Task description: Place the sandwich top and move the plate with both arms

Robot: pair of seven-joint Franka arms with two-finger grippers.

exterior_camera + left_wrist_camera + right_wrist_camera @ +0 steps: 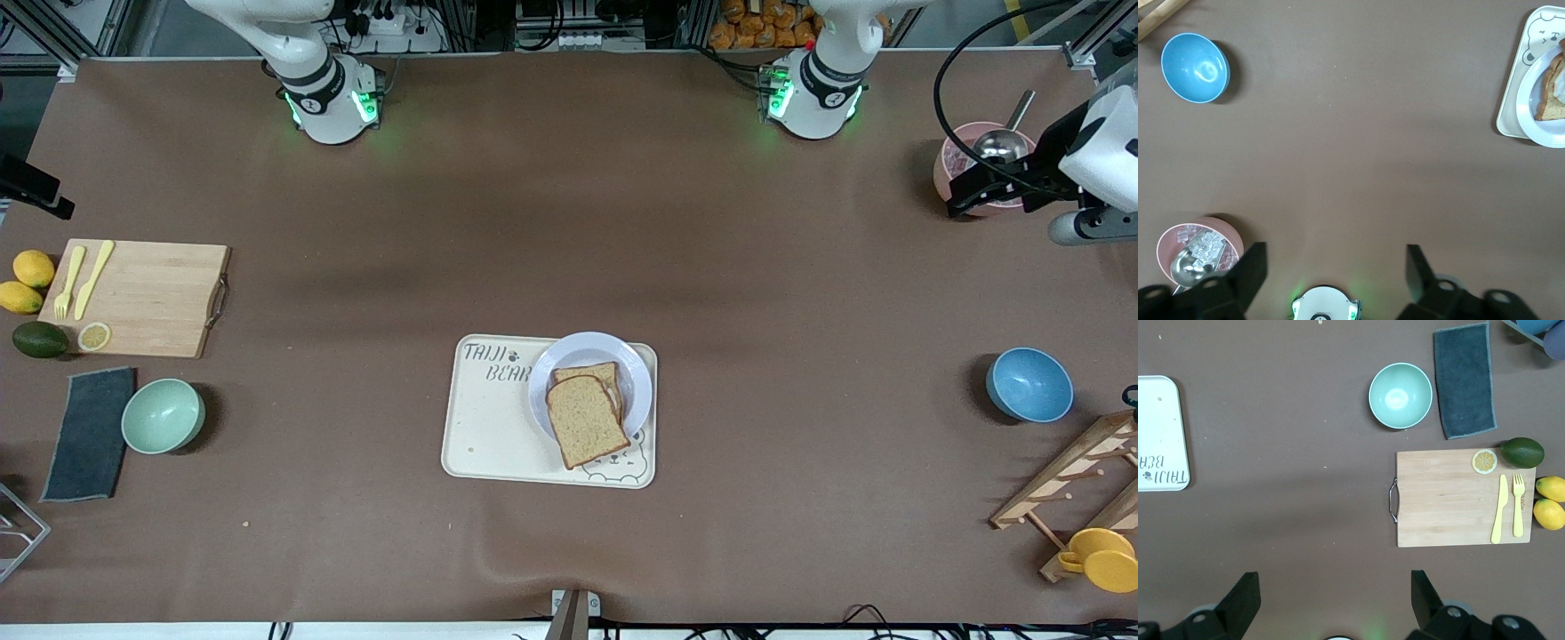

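Observation:
The pale lavender-white plate (622,357) sits on the cream bear tray (493,427) mid-table. The sandwich top (585,420), a plain brown slice, lies on a second slice (597,372) on the plate, shifted toward the front camera and overhanging the plate's rim. The left wrist view shows the plate (1531,113) and the bread (1550,100) at its edge. My left gripper (973,191) (1336,267) is open and empty, up over the pink bowl at the left arm's end of the table. My right gripper (31,191) (1335,593) is open and empty, up at the right arm's end.
A pink bowl with a metal scoop (982,156), a blue bowl (1029,384) and a wooden rack (1076,484) with a yellow cup stand at the left arm's end. A cutting board (147,298), lemons, an avocado, a green bowl (163,415) and a dark cloth (89,433) lie at the right arm's end.

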